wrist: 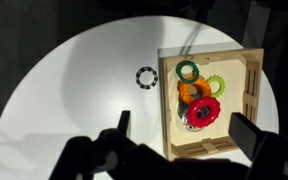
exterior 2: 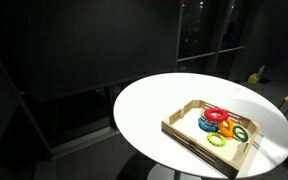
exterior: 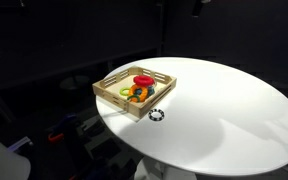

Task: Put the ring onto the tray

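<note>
The ring point(wrist: 146, 77) is tiny and dark with pale flecks. It lies flat on the white table just outside the tray's side wall, and it also shows in an exterior view point(exterior: 156, 114). The light-wood tray point(wrist: 164, 110) holds red, orange, yellow-green and green pieces and shows in both exterior views point(exterior: 108, 94) point(exterior 2: 187, 135). In the wrist view my gripper point(wrist: 184, 130) is open and empty, high above the tray's near part, and the ring is apart from its fingers. Part of the arm shows in an exterior view.
The round white table point(wrist: 74, 90) has dark surroundings beyond its edge. The red piece point(wrist: 203, 110), orange piece point(wrist: 190, 92) and green piece point(wrist: 188, 71) lie inside the tray. Bare tabletop stretches away from the tray on the ring's side.
</note>
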Motion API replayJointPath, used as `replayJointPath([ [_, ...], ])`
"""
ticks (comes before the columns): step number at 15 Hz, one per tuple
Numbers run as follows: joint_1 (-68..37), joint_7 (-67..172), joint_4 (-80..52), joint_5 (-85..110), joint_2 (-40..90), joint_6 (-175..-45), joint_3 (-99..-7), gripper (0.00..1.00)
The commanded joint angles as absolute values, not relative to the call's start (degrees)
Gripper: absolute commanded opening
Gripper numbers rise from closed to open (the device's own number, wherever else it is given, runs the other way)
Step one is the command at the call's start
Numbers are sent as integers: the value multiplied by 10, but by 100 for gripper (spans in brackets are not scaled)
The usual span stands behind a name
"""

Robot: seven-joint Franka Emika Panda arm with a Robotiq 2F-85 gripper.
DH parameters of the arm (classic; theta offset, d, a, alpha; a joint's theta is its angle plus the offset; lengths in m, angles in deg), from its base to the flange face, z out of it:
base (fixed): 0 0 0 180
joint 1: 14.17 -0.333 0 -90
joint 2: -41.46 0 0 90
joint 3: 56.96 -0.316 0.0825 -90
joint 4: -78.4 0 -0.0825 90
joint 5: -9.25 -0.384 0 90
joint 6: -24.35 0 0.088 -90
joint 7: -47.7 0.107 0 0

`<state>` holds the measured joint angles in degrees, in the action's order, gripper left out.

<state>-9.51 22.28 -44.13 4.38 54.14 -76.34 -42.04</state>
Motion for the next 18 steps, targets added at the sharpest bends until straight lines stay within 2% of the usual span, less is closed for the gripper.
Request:
replayJointPath([
  [1, -81, 250, -494, 79, 555, -839, -442, 100],
  [12, -68, 335, -654, 122, 536, -1072, -458, 100],
  [18, -67, 384, -685, 141, 480, -1157, -466, 100],
])
